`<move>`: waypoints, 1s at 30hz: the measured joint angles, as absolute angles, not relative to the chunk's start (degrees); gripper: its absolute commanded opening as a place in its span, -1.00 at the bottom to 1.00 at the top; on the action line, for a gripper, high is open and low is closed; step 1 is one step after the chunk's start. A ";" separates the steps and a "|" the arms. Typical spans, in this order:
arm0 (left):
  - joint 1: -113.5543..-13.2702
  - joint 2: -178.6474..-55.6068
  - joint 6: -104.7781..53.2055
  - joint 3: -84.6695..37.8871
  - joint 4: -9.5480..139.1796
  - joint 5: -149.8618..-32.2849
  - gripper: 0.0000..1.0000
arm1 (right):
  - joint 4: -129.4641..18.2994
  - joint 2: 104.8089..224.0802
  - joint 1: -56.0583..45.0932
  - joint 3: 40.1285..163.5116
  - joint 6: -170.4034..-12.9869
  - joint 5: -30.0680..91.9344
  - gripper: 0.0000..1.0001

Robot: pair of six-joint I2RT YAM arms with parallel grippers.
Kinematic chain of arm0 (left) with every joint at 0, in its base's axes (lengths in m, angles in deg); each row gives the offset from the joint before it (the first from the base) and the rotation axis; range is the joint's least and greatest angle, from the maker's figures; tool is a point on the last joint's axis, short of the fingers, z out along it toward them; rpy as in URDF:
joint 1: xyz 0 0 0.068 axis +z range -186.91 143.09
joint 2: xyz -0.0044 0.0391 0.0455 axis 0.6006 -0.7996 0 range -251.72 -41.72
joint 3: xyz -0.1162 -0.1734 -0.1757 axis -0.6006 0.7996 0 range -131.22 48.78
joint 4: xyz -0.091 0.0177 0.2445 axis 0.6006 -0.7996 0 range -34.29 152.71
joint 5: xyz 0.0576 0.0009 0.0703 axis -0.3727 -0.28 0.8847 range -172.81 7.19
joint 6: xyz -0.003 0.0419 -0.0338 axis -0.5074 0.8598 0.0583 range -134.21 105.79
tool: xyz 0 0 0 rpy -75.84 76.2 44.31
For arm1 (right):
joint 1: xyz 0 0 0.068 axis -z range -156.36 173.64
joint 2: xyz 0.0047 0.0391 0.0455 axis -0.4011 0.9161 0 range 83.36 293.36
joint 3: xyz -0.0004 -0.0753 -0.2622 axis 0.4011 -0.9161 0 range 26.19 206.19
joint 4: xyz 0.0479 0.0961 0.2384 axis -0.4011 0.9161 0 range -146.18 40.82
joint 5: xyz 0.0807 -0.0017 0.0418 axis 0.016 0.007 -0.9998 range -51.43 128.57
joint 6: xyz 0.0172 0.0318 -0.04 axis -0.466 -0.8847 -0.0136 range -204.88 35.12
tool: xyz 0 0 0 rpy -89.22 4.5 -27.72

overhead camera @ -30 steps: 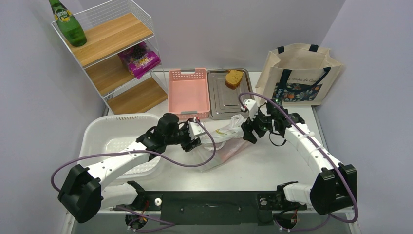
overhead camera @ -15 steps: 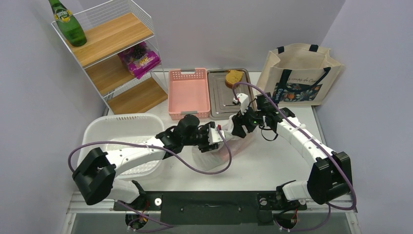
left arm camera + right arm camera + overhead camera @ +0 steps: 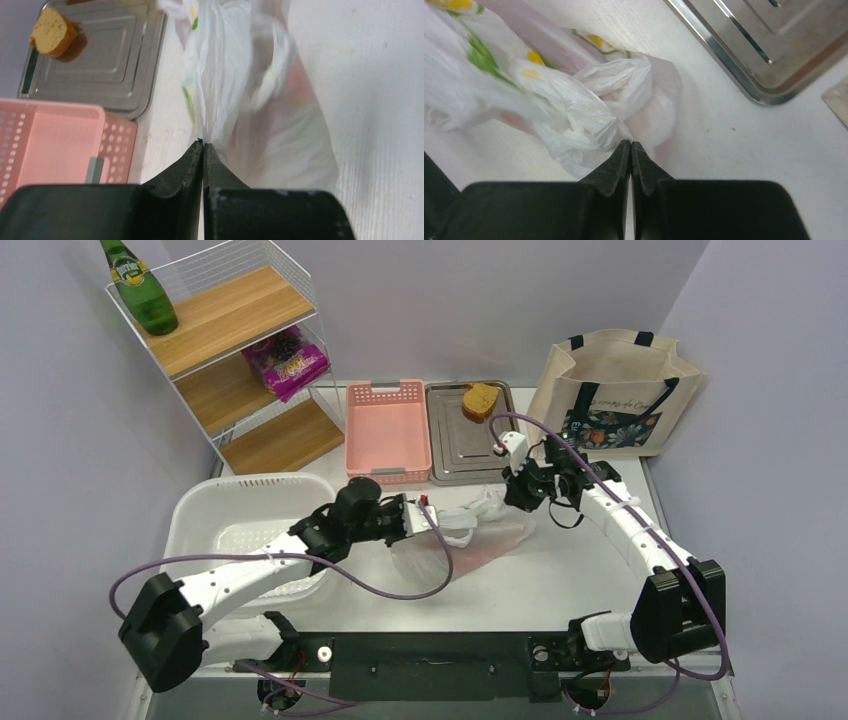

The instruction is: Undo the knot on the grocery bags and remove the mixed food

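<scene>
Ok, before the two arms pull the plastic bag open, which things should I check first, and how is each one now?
1. Left claw shut on the bag film: ok.
2. Right claw shut, with film at its tips: ok. Whether it really pinches the film: cannot tell.
3. Knot undone: cannot tell, the bag top is bunched.
4. Food taken out: not ok, a reddish item shows through the film.
5. Tray apart from the right claw: ok.
6. Tote upright at the back, away from both arms: ok.
</scene>
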State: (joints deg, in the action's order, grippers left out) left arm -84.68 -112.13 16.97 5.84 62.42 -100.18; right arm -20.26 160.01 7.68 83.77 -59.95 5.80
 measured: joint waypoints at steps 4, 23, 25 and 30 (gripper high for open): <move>-79.74 -105.44 17.91 9.45 59.09 -101.66 -1.00 | -19.21 158.93 13.23 83.33 -57.16 7.13 -1.00; -81.21 -107.13 12.73 0.90 55.71 -104.05 0.26 | -17.81 153.64 6.65 88.51 -60.46 4.71 0.51; -83.63 -110.08 11.46 -2.68 57.41 -103.76 0.26 | -19.40 153.45 5.36 88.51 -62.05 4.73 0.51; -86.89 -117.51 8.89 -7.38 61.26 -103.83 0.11 | -21.57 158.72 4.03 88.58 -63.69 5.73 0.20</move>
State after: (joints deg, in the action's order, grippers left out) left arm -86.89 -117.51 8.89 -7.38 61.26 -103.83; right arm -21.57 158.72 4.03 88.58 -63.69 5.73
